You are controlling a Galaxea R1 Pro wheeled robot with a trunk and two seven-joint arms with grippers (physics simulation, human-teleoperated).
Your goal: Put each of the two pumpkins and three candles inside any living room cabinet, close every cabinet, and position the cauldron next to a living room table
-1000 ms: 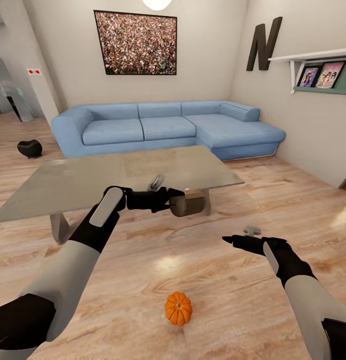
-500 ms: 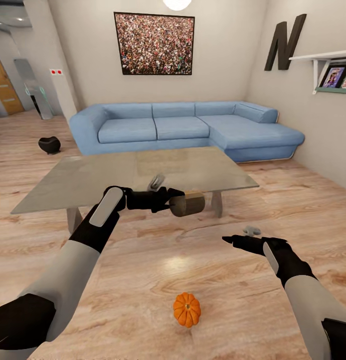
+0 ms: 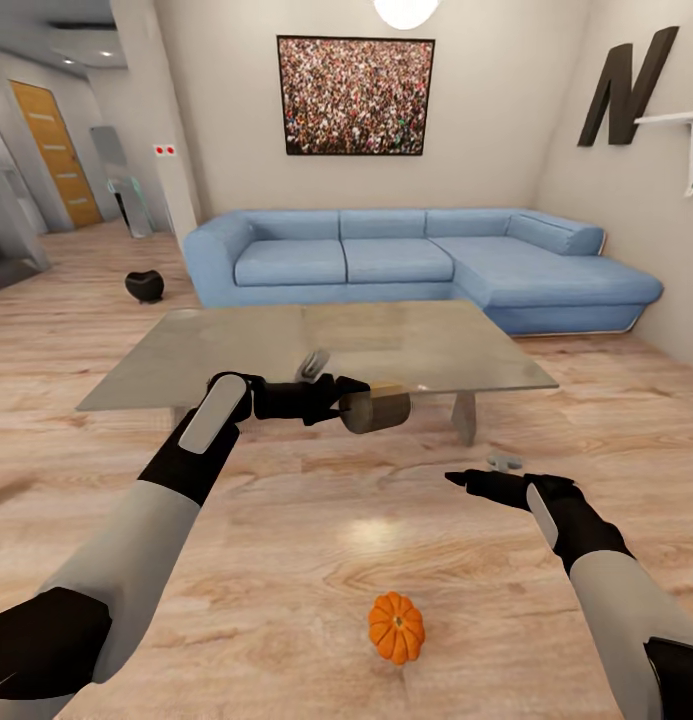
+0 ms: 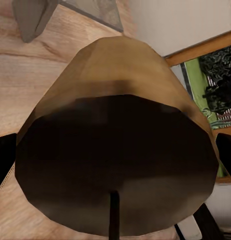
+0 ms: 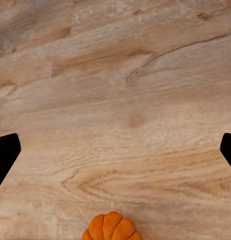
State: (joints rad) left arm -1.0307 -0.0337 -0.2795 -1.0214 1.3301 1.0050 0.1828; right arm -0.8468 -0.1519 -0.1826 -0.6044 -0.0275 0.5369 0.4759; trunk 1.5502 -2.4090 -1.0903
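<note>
Since a second ago the whole view has swung leftward: sofa, table and wall picture have slid toward the right of the frame, and an orange door has come into sight at upper left. That is the camera turning; the arms keep the same pose.

Far left, a small black cauldron [image 3: 144, 286] sits on the wood floor [image 3: 286, 520], well apart from the table [image 3: 316, 352], whose glossy grey surface spans the middle of the frame with the blue sofa [image 3: 416, 262] behind it. Nothing rests on that surface.

Left of centre, the left gripper [image 3: 338, 400] has its fingers clamped on a tan candle [image 3: 376, 410], held on its side in front of the table's near edge. In the left wrist view the candle [image 4: 115, 145] looms large between the dark finger tips.

Lower centre, one orange pumpkin [image 3: 396, 628] lies on the floor, also seen at the edge of the right wrist view [image 5: 112, 227].

At right, the right gripper [image 3: 462, 481] hangs empty, fingers spread wide above bare floor.

My reading: the job is early. One candle is in hand, none stored that I can see, and the cauldron is not yet beside the table.
</note>
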